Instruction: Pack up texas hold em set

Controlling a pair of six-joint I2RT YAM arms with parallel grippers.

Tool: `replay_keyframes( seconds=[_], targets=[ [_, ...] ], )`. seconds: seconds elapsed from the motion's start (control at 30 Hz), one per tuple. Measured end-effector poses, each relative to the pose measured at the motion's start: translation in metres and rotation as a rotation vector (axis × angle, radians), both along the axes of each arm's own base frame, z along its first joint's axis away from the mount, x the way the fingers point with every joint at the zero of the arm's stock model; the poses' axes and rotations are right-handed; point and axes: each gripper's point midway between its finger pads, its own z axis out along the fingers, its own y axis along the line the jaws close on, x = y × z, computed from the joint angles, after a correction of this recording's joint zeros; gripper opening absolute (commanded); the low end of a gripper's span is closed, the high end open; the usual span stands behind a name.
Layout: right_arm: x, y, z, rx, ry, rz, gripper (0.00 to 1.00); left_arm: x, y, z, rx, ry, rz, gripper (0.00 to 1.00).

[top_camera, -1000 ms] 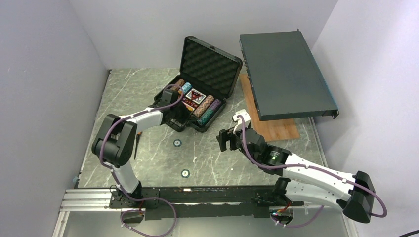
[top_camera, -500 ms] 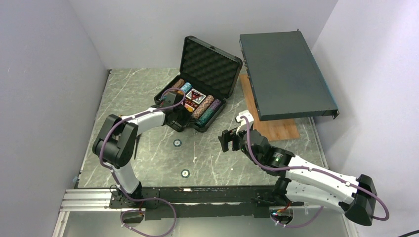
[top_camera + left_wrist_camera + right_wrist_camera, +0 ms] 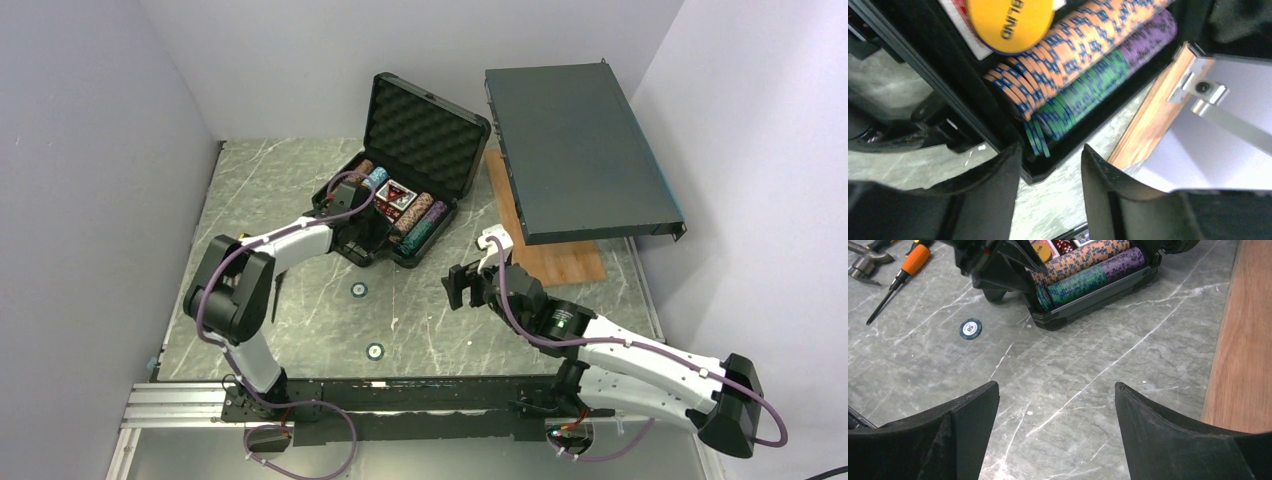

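At the case's point(image 3: 425, 140) near corner my left hand point(image 3: 1052, 165) hangs spread, empty; loading chips, next a loose chip point(image 3: 970, 328) needs pinching.

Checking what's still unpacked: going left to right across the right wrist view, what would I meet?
Left to right: orange-handled screwdriver → loose chip → open black case → wooden board.
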Motion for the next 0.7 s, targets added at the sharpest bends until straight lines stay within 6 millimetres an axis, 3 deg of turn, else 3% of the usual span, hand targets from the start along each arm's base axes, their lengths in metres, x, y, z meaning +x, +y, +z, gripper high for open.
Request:
replay_keyframes(
  seconds=[0.13,0.27,0.37,0.47,0.6,0.7],
  targets=[
    [-0.001,0.006,-0.012,-0.029,0.028,0.021,0.9,-0.011,0.013,0.027,0.052,-0.134,-0.073,0.72],
    [-0.004,0.021,-0.038,-0.099,0.105,0.08,0.91,-0.045,0.043,0.065,0.133,-0.325,-0.147,0.78],
    [-0.009,0.044,-0.057,-0.154,0.182,0.155,0.96,-0.067,0.067,0.078,0.194,-0.413,-0.178,0.77],
    [-0.026,0.074,-0.076,-0.192,0.262,0.259,1.0,-0.091,0.093,0.077,0.264,-0.44,-0.19,0.78],
    [-0.045,0.117,-0.099,-0.251,0.373,0.362,1.0,-0.118,0.123,0.075,0.341,-0.429,-0.167,0.77],
    [-0.059,0.146,-0.116,-0.3,0.435,0.41,0.92,-0.136,0.142,0.087,0.369,-0.467,-0.118,0.77]
  ],
)
